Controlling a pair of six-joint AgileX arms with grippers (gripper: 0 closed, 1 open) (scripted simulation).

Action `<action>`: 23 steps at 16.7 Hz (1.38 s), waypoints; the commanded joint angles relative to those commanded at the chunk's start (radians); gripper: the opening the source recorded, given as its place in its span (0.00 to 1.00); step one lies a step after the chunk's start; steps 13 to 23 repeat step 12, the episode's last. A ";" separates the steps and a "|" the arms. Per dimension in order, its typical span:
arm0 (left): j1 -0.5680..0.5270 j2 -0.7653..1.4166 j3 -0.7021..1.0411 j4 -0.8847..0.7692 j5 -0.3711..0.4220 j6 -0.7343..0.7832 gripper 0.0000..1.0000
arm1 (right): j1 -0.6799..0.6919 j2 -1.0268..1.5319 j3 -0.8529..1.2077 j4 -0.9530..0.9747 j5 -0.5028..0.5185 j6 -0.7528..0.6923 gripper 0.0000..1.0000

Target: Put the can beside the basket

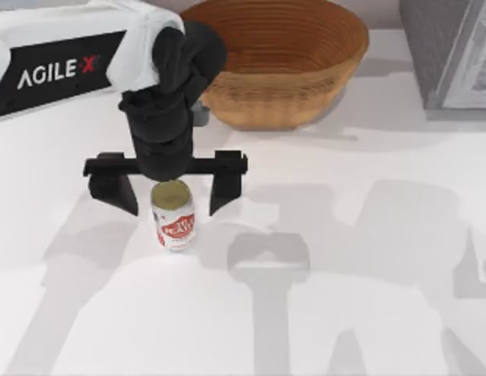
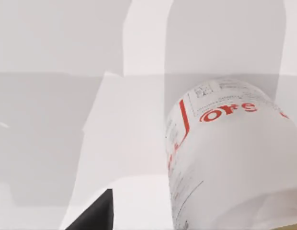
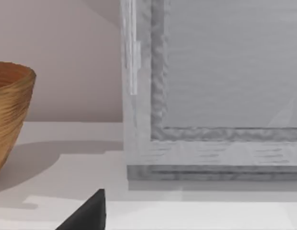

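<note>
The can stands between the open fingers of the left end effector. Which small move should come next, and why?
Probably closing the fingers. In the top view the left end effector is open, with one finger on each side of the upright can and a gap on both sides. The can stands apart from the basket, so it likely needs a grip first.

Overhead view; two low wrist close-ups
</note>
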 joint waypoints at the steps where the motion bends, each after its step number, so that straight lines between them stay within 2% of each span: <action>1: 0.000 0.000 0.000 0.000 0.000 0.000 1.00 | 0.000 0.000 0.000 0.000 0.000 0.000 1.00; 5: 0.001 -0.003 0.014 -0.016 0.000 0.000 1.00 | 0.000 0.000 0.000 0.000 0.000 0.000 1.00; 11: 0.001 -0.028 0.115 -0.144 0.000 -0.002 1.00 | 0.000 0.000 0.000 0.000 0.000 0.000 1.00; 23: 0.001 -0.030 0.118 -0.147 0.000 -0.002 1.00 | 0.000 0.000 0.000 0.000 0.000 0.000 1.00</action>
